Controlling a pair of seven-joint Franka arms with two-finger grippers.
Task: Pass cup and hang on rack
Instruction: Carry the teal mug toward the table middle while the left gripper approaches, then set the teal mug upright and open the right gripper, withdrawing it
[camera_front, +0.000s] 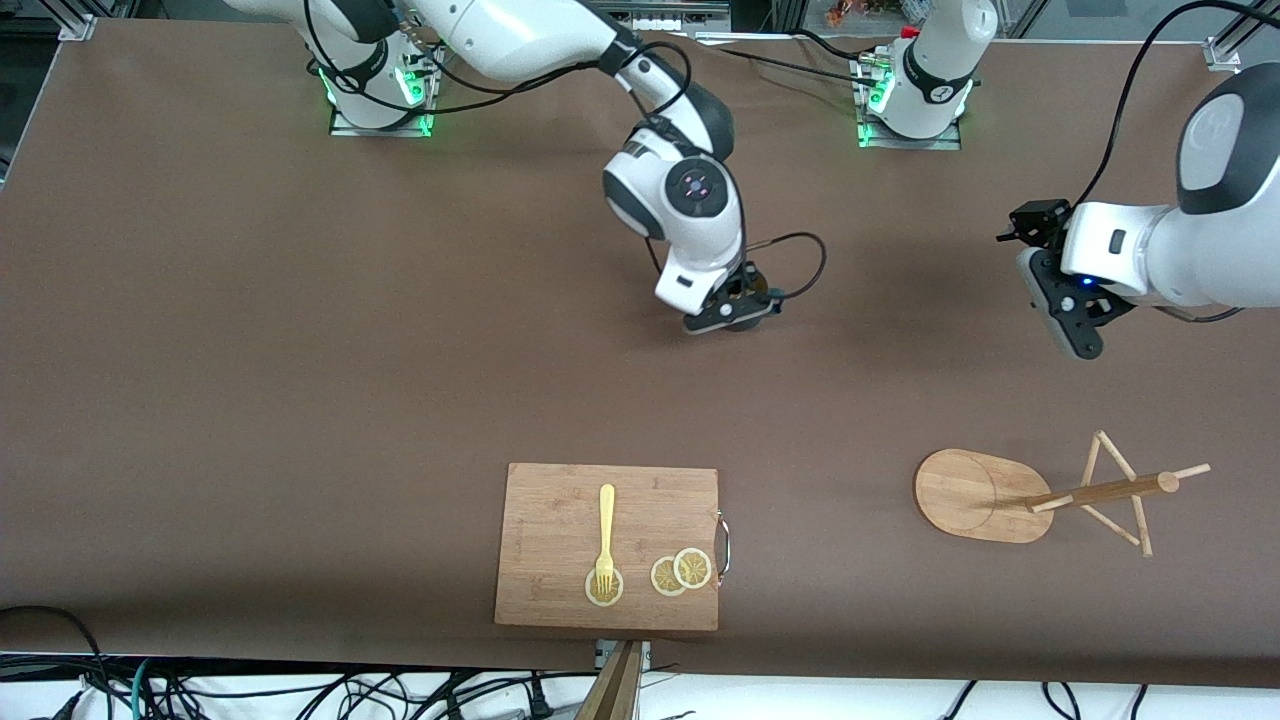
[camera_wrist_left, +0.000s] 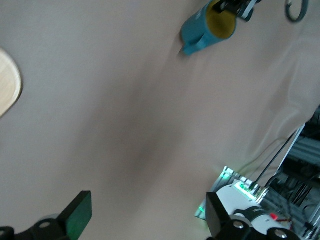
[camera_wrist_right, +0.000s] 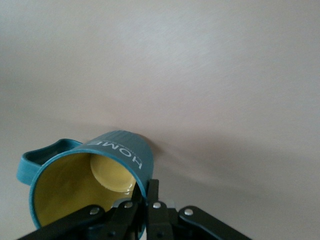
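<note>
The teal cup (camera_wrist_right: 85, 185) with its yellowish inside lies tilted low over the brown table, its handle (camera_wrist_right: 37, 157) sticking out sideways. My right gripper (camera_wrist_right: 146, 192) is shut on its rim, one finger inside and one outside. In the front view that gripper (camera_front: 730, 312) is over the table's middle and hides most of the cup. My left gripper (camera_front: 1075, 335) hangs open over the left arm's end of the table, with nothing between its fingers (camera_wrist_left: 80, 212). The left wrist view shows the cup (camera_wrist_left: 207, 27) some way off. The wooden rack (camera_front: 985, 495) stands nearer the front camera than the left gripper.
A wooden cutting board (camera_front: 540, 500) lies near the front edge, with a yellow fork (camera_front: 605, 525) and lemon slices (camera_front: 680, 572) on it. The arm bases (camera_front: 380, 95) stand along the back edge. Bare brown table lies between the two grippers.
</note>
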